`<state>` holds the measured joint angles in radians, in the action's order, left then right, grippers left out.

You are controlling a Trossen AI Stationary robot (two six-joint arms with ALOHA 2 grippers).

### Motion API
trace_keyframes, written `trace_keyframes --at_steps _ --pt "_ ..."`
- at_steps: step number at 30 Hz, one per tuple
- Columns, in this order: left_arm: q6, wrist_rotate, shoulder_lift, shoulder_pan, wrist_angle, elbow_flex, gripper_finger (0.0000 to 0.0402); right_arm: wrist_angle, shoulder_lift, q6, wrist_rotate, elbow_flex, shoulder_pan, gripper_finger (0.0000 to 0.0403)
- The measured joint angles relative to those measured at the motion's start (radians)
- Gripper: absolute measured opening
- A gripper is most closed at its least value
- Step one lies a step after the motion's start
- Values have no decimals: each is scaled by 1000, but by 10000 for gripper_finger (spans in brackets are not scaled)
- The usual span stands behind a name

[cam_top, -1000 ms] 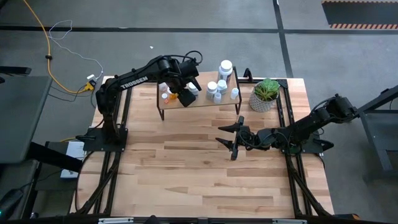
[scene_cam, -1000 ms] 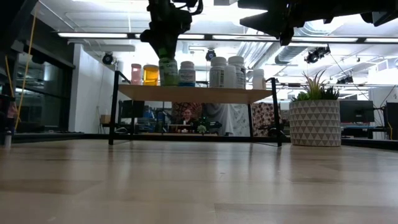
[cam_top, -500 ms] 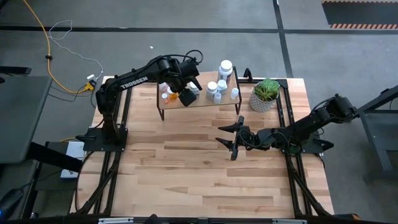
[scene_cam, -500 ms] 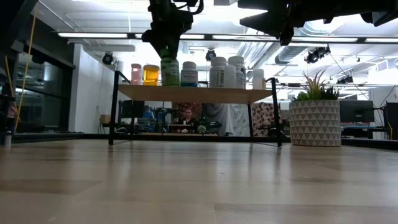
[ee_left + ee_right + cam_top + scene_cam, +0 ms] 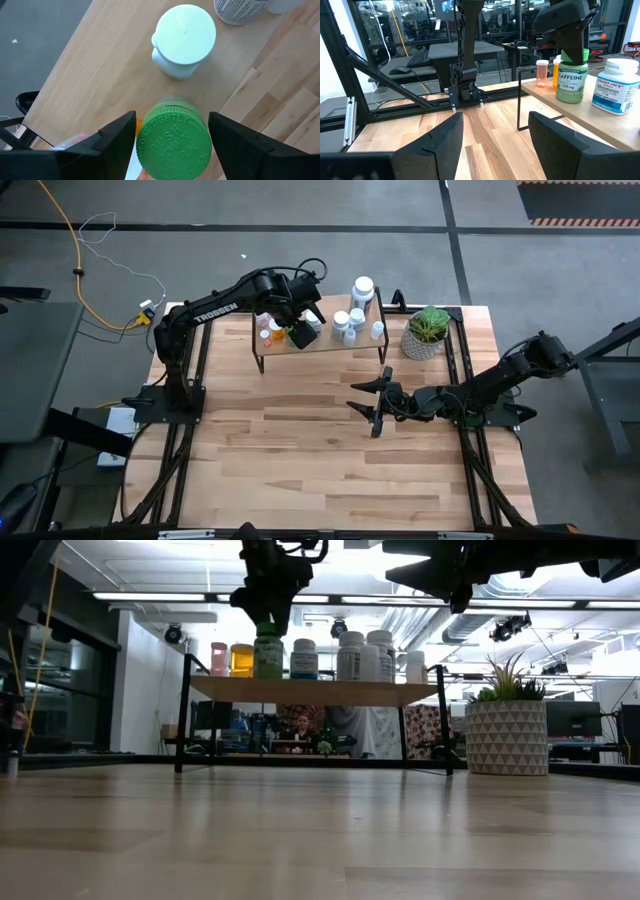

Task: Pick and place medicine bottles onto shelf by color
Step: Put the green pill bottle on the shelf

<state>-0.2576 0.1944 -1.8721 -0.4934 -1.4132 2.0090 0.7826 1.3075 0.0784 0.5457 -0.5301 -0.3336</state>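
On the shelf [image 5: 325, 345], green bottle [image 5: 173, 141] stands upright near the orange ones; left tool [image 5: 172, 131] straddles its cap, fingers spread clear. Right tool [image 5: 372, 402] waits open above the counter [image 5: 330, 460].

Overhead, table-level, wrist views share shelf [image 5: 320, 345].

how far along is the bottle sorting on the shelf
Nearly done, by the look of it. The shelf already carries a row of bottles: pink and orange at one end, white ones toward the plant. In hand: the left gripper is over the green bottle, which stands on the shelf with the fingers apart on either side. No bottles show on the table. The right gripper waits open above it.
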Motion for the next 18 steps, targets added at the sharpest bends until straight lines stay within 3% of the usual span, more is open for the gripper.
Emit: trace_keyframes --at_steps 13,18 --pt "16 3 8 -4 -1 0 239 0 0 0 0 0 0 216" --pt "18 58 7 -6 4 0 239 0 0 0 0 0 0 216"
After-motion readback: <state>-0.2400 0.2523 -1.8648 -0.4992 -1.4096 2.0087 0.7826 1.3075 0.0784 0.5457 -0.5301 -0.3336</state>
